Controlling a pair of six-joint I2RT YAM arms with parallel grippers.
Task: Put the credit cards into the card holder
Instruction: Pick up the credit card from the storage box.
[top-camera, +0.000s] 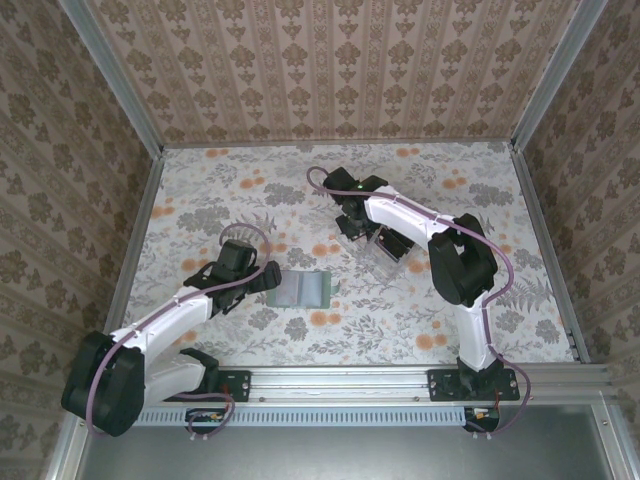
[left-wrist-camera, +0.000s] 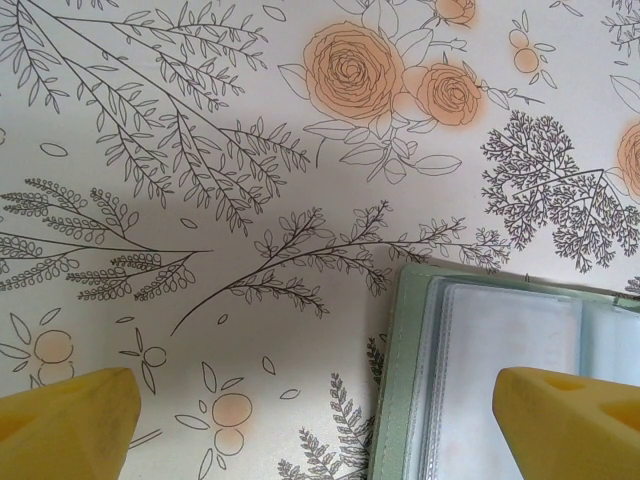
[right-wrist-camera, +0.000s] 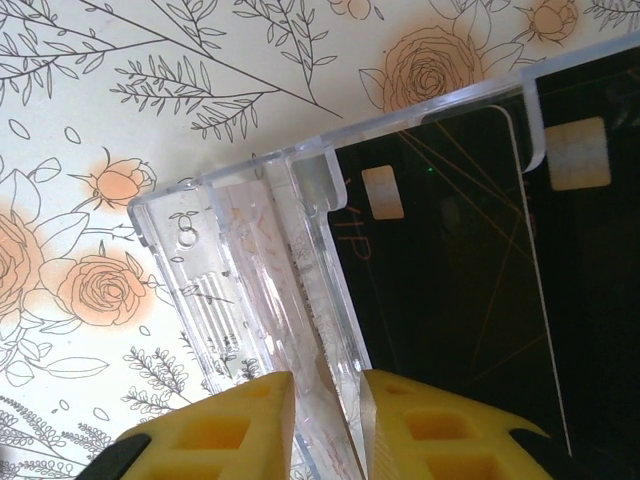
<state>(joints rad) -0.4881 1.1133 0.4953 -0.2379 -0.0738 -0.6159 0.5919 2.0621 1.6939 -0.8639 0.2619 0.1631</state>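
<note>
1. Mid-counter (top-camera: 200, 180), slightly toward the near edge, the card holder (top-camera: 300, 288) lies open and flat, sage-green.
2. Left wrist view adds detail: glossy clear sleeves inside, soft green rim, rounded corner. Left pincer (left-wrist-camera: 320, 425) is spread wide, yellow tips.
3. Right wrist view: right pincer (right-wrist-camera: 328, 425) is closing on a thin card in the clear stand (right-wrist-camera: 240, 270), hard plastic, with black credit cards behind.
</note>
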